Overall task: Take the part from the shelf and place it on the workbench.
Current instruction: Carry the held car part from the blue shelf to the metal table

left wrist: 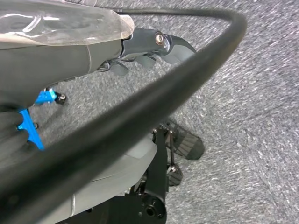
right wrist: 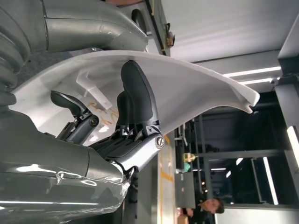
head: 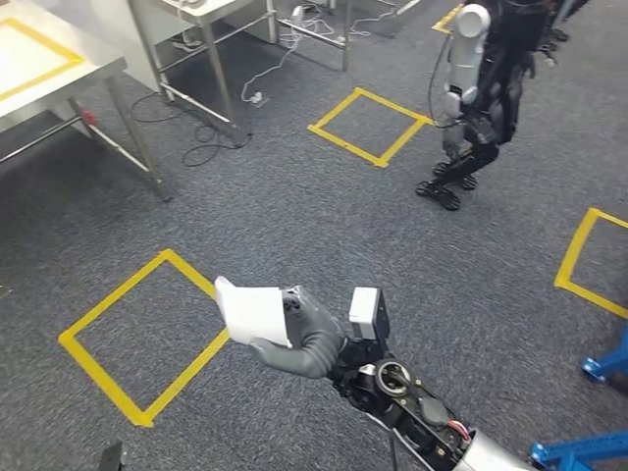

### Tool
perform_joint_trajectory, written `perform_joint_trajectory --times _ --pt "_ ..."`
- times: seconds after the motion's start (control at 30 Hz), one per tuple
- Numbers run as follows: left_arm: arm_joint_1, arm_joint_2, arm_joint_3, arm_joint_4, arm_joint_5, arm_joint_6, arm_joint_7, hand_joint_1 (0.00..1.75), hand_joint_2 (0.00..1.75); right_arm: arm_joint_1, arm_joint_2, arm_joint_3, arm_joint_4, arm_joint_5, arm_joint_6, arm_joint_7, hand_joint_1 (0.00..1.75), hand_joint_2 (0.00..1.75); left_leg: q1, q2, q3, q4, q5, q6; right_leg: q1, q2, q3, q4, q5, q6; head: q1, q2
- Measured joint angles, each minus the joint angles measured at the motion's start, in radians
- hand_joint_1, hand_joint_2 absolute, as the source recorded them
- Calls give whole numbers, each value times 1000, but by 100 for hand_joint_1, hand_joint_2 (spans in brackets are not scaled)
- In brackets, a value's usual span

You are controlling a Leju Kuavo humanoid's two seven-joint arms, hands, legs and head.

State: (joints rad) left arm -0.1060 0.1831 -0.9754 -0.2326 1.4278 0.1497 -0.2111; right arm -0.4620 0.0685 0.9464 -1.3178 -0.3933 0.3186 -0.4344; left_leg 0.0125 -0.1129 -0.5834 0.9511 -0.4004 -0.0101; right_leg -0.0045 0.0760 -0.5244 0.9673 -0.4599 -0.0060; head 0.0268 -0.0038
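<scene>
Grey carpet (head: 296, 216), marked with squares of yellow tape (head: 140, 339), is seen across the floor from the head view. At the upper left a steel workbench (head: 44, 69) with a yellow outline on its top is seen, and cables are spread on the carpet beneath a second table behind it. Another humanoid robot (head: 481, 88) is stood at the upper right beside a yellow square, and blue frame parts (head: 593, 412) are seen at the lower right edge. The white part (head: 251, 312) is held above the carpet, well apart from the workbench, by the right hand (head: 307, 334), whose thumb and dark fingers (right wrist: 135, 93) are wrapped around it. A person is seen in the background of the right wrist view. The left hand (left wrist: 148, 51) is shown over the carpet with fingers extended and nothing held
</scene>
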Motion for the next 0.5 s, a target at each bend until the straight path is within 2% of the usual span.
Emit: perform_joint_trajectory --times 0.03,0.07,0.1,0.13,0.17,0.2,0.23,0.27,0.3,0.33,0.4,0.43,0.47,0.5 --pt "3 0 -1 0 -3 -1 0 0 175 1 -2 0 -4 0 -6 2 175 175 1 -10 -3 -2 3 -7 0 -9 6 -8 0 -2 2 0" --pt "6 1 -1 0 -6 -1 0 0 175 2 -3 0 -8 0 -11 3 175 175 2 -7 -6 0 2 -12 -2 -20 11 -14 4 -4 1 0" --pt "7 2 -2 0 -8 -2 -1 0 175 3 -5 0 -13 -1 -15 4 175 175 1 10 -14 15 -8 -16 -3 -30 15 -21 9 -7 -2 0" --pt "7 3 -2 0 -10 -4 -1 0 175 4 -7 -1 -18 -1 -18 5 175 175 -1 35 -32 51 -29 -19 -5 -43 17 -28 13 -11 -9 0" --pt "4 3 -3 0 -11 -5 -1 0 175 6 -9 -1 -22 -1 -20 7 175 175 -1 64 -61 108 -59 -22 -5 -57 19 -32 15 -14 -17 0" --pt "2 3 -3 0 -11 -6 -2 0 175 9 -12 -1 -25 -1 -23 8 175 175 0 84 -98 177 -91 -26 -3 -71 19 -33 15 -17 -24 0" --pt "1 3 -3 0 -11 -7 -2 0 175 14 -15 -1 -26 -1 -26 10 175 175 2 92 -132 241 -113 -30 -2 -85 18 -33 14 -18 -29 0" --pt "1 3 -4 0 -12 -8 -2 0 175 19 -18 -1 -28 -1 -29 12 175 175 6 97 -153 280 -121 -35 -2 -98 18 -33 12 -18 -32 0" --pt "2 3 -4 0 -12 -9 -2 0 175 23 -19 -1 -29 -1 -31 14 175 175 9 101 -155 280 -110 -39 -2 -110 18 -33 11 -17 -35 0" --pt "3 4 -4 0 -12 -9 -2 0 175 25 -21 -1 -32 -1 -33 15 175 175 13 109 -134 239 -83 -43 -3 -121 18 -32 9 -15 -39 0" --pt "2 5 -4 0 -12 -9 -2 0 175 27 -21 -2 -38 -1 -36 17 175 175 17 143 -57 95 -21 -46 -2 -140 18 -27 2 -6 -49 0" --pt "1 5 -4 0 -12 -10 -2 0 175 27 -22 -3 -40 -1 -36 18 175 175 15 157 -27 38 -3 -43 -1 -148 19 -24 -2 1 -52 0" --pt "0 6 -4 0 -12 -10 -2 0 175 27 -22 -4 -43 -1 -37 18 175 175 13 164 -11 8 3 -37 1 -155 21 -22 -6 7 -53 0" --pt "-1 6 -4 0 -13 -10 -2 0 175 27 -22 -4 -46 -1 -37 18 175 175 9 161 -10 2 0 -29 3 -162 23 -22 -10 13 -52 0"
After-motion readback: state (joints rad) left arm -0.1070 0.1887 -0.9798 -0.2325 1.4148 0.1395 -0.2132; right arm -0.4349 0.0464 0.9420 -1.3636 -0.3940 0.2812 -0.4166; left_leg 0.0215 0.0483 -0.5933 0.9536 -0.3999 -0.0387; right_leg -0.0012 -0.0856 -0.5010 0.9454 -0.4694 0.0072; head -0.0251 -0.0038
